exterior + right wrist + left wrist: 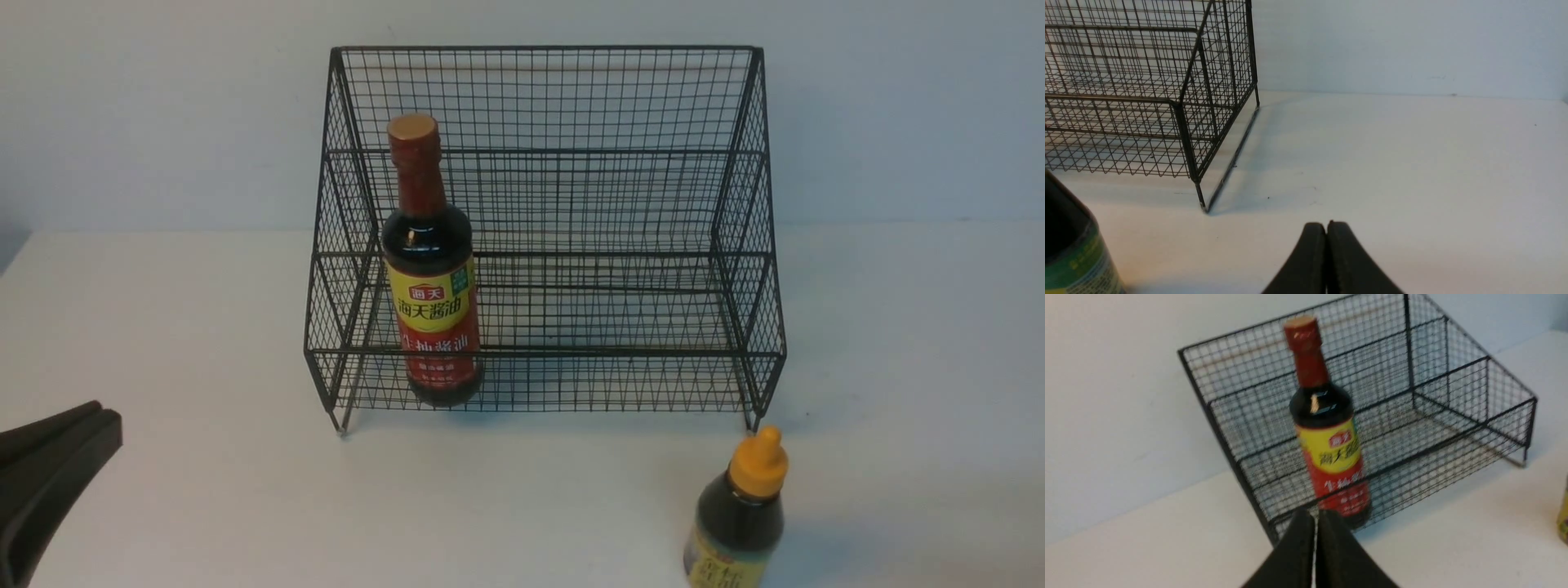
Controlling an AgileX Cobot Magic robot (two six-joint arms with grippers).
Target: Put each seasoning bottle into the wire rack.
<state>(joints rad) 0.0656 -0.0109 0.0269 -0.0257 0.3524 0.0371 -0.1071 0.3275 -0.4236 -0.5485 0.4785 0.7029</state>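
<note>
The tall bottle (430, 269), with red neck, gold cap and yellow-red label, stands upright inside the front lowest tier of the black wire rack (612, 171), near its left side. The shorter bottle (739, 514) with the orange-yellow nozzle cap stands on the table in front of the rack's right corner. My left gripper (104, 416) is shut and empty at the lower left, well short of the rack. In the left wrist view it (1314, 512) points at the tall bottle (1327, 428) in the rack (1453, 375). My right gripper (1326, 223) is shut and empty, with the shorter bottle (1069, 253) off to its side.
The rack stands on a white table (204, 327) against a pale wall (122, 106). The rack's upper tiers and its right half hold nothing. The rack's right corner leg (1202, 204) shows in the right wrist view. A sliver of the shorter bottle (1564, 514) shows in the left wrist view.
</note>
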